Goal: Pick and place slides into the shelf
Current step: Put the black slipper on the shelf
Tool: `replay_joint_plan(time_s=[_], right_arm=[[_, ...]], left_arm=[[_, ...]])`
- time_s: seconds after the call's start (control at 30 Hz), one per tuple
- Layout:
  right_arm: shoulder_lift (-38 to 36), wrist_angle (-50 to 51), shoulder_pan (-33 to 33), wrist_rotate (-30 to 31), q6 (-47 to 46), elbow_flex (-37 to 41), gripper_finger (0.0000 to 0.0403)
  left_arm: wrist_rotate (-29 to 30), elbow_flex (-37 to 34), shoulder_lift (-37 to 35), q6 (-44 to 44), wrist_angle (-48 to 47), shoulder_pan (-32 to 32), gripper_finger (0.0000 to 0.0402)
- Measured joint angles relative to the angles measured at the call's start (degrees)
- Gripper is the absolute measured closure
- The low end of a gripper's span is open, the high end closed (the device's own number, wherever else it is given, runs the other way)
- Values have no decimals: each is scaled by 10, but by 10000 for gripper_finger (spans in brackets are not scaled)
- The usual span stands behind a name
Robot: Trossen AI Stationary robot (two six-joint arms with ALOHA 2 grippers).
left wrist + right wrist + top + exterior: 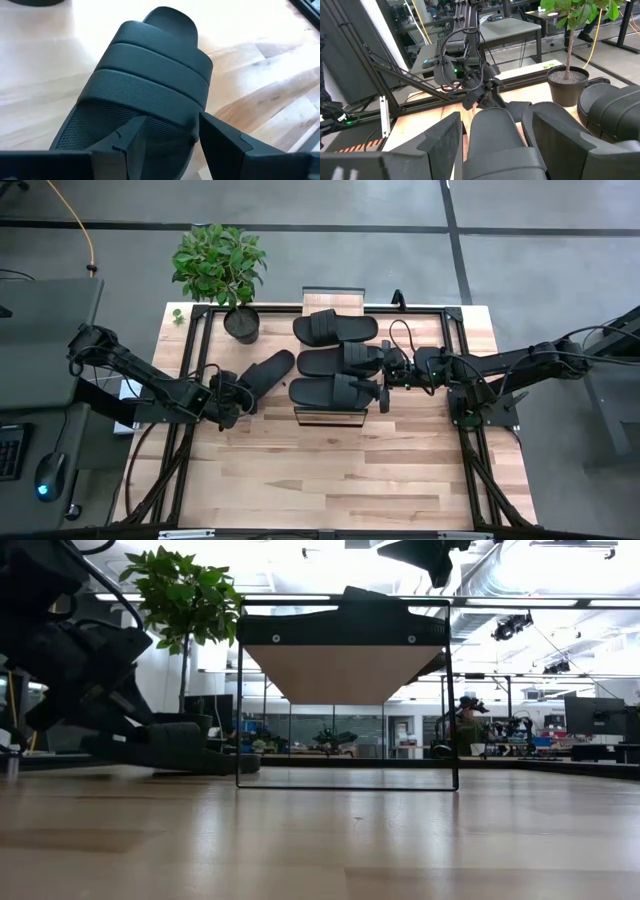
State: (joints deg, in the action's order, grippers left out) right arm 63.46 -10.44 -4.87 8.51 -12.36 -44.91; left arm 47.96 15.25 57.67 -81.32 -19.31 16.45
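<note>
The shelf [334, 300] stands in the middle of the table and bears three black slides side by side: far [335, 328], middle [338, 360] and near [332, 392]. A fourth slide [268, 370] lies left of the shelf, heel toward it, and my left gripper [232, 395] is on its toe half. My right gripper [384, 377] reaches in level from the right and is open. Its fingers stand on either side of the near slide's end [492, 135]; I cannot tell whether they touch it. The low view shows the shelf [345, 670] from the side. My left gripper pinches the fourth slide's side rim [186, 142] just in front of the ribbed strap [150, 75]. One finger [132, 140] is on the footbed and the other [220, 142] outside the sole's edge. The fingers slant down from the table's left, along the slide. The slide [175, 748] sits low at the table.
A potted plant [222, 265] stands at the table's far left corner, close to the shelf's far end. Dark frame rails [185, 430] run along the table's left and right sides. Bare wood [330, 480] stretches from the shelf to the near edge.
</note>
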Motion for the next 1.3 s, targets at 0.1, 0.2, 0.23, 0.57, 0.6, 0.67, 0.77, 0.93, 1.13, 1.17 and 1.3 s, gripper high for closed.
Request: replay_joint_plan(time_s=[0.1,0.2,0.23,0.57,0.6,0.67,0.77,0.93,1.13,1.17,1.3], right_arm=[[0,0,0,0,0,0,164],[0,0,0,0,0,0,164],[0,0,0,0,0,0,164],[0,0,0,0,0,0,164],[0,0,0,0,0,0,164],[0,0,0,0,0,0,164],[0,0,0,0,0,0,164],[0,0,0,0,0,0,164],[0,0,0,0,0,0,164],[0,0,0,0,0,0,164],[0,0,0,0,0,0,164]], left_arm=[[7,0,0,0,0,0,241],[9,0,0,0,0,-7,241],[6,0,0,1,0,-14,241],[-42,0,0,83,50,-81,241],[-46,0,0,97,62,-85,241],[-51,0,0,116,81,-91,241],[-53,0,0,131,90,-94,241],[-50,0,0,136,87,-93,255],[-48,0,0,146,85,-93,330],[-48,0,0,150,86,-93,346],[-44,0,0,155,86,-93,395]])
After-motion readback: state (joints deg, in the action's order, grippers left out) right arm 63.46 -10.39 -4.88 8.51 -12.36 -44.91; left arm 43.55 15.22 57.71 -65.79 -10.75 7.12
